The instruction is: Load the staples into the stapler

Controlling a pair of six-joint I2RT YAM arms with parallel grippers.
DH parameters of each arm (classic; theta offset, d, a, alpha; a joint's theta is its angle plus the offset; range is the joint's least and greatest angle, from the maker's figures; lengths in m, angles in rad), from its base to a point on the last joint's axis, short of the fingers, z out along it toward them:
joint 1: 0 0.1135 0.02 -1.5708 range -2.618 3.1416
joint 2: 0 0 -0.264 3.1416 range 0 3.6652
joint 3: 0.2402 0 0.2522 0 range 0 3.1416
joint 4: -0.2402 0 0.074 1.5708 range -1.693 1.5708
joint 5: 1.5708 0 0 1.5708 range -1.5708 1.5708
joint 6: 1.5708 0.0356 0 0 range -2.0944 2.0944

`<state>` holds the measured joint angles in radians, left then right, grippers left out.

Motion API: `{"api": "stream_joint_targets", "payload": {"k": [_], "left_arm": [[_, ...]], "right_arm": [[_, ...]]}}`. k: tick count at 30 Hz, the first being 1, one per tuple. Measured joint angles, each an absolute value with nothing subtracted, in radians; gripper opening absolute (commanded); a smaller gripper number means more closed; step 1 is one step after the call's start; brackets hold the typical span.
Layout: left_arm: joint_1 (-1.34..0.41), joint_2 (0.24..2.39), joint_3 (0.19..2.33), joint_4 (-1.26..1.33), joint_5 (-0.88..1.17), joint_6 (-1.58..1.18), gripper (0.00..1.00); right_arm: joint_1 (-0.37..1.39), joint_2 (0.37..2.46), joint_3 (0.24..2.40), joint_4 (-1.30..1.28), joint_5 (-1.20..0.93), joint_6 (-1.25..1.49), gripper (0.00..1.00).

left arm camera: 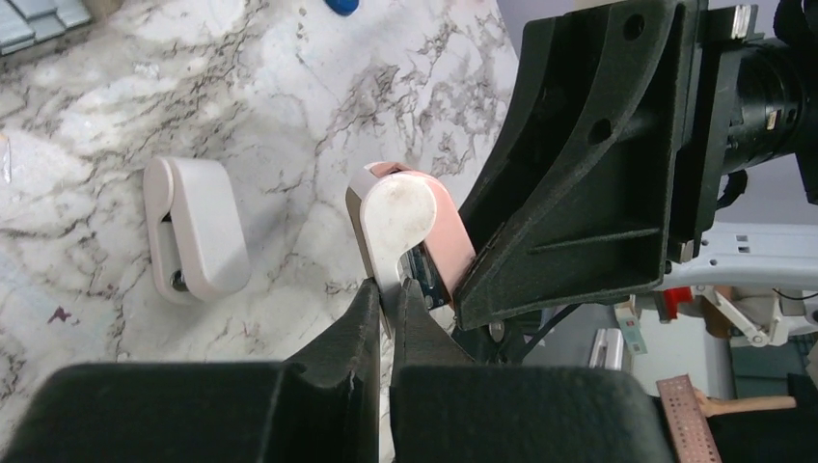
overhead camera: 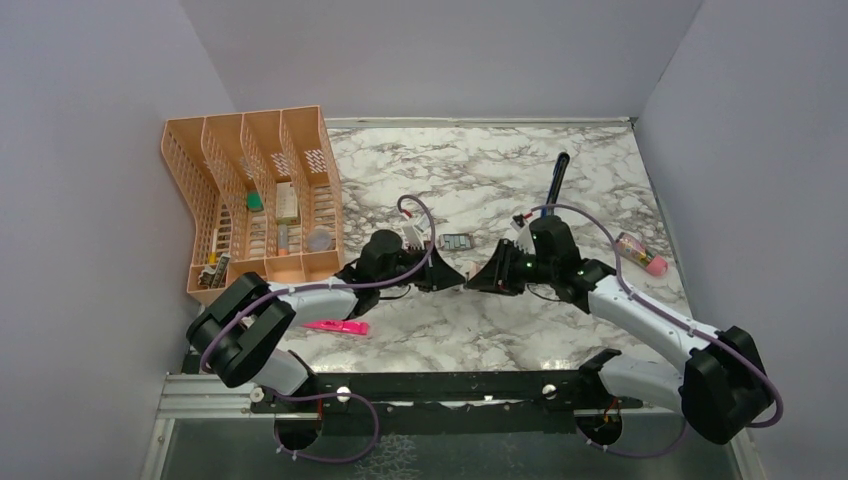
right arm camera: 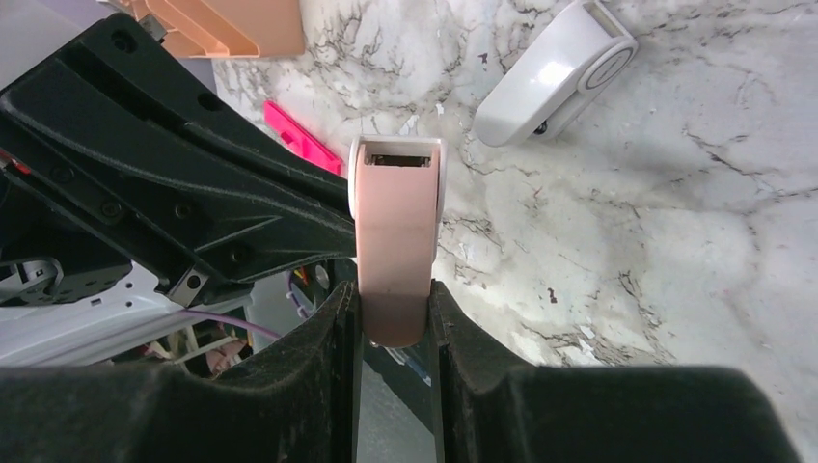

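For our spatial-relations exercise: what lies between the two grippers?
A small peach-pink-and-white piece, gripped by the left gripper and right gripper; both wrist views show it.

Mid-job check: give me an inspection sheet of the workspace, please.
Surface: marble table, no spills seen.
Job's things: staples lie just behind the end effectors; stapler held between them.
Clutter: pink highlighter, white capsule piece, pinkish tube, peach organizer with oddments.
End effectors: left end effector and right end effector both shut on the peach-pink piece.
Cables: purple cable along each arm, no snag visible.
Surroundings: grey walls on three sides.
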<state>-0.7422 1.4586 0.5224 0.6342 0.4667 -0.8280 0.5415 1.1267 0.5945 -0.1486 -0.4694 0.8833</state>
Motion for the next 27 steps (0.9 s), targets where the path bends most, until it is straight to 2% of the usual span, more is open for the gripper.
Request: {"api": "stream_joint_targets", "payload": {"k": [13,22,27], "left_arm": [[-0.747,1.459,0.572,0.542,0.445,-0.648,0.00],[-0.748,1.459,0.602,0.479,0.505,-0.564,0.00],[-0.748,1.461,0.614,0.445,0.557,-0.552,0.00]], "right_arm": [[0.419,1.100,0.708,-0.350,-0.469,0.757,0.25],[0.397,1.100,0.759,-0.375,-0.389,0.706,0.46],[0.385,1.100,0.758,-0.360,-0.359,0.699,0.63]]}}
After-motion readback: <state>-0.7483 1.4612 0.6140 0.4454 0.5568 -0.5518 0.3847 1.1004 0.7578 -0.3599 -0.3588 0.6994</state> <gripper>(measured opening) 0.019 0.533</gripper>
